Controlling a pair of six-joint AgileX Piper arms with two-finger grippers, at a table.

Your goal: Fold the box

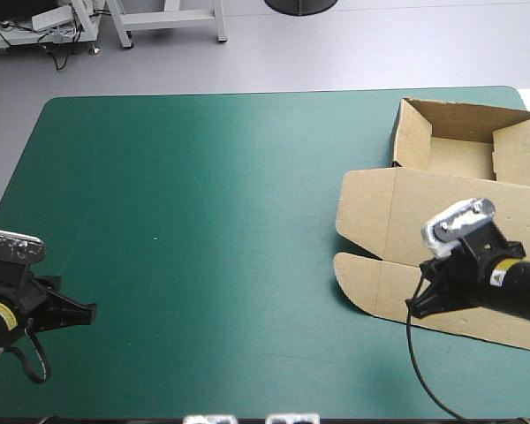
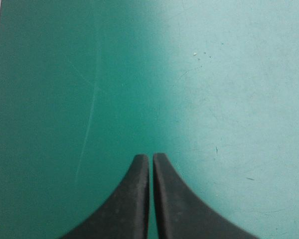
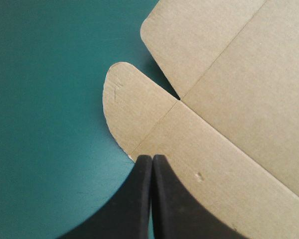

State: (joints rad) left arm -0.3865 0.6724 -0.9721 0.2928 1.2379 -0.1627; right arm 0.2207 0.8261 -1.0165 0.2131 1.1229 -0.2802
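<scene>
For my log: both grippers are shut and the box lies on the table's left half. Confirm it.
Wrong side: the high view shows the box lying on the table's right half. The left gripper and the right gripper are both shut, as stated.

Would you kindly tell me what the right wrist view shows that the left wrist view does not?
Only the right wrist view shows the brown box, flat here, with a rounded flap, the right end effector shut over its edge. Only the left wrist view shows a few pale specks ahead of the left end effector. Both show the teal-green cover and shut black fingers meeting in a point.
</scene>
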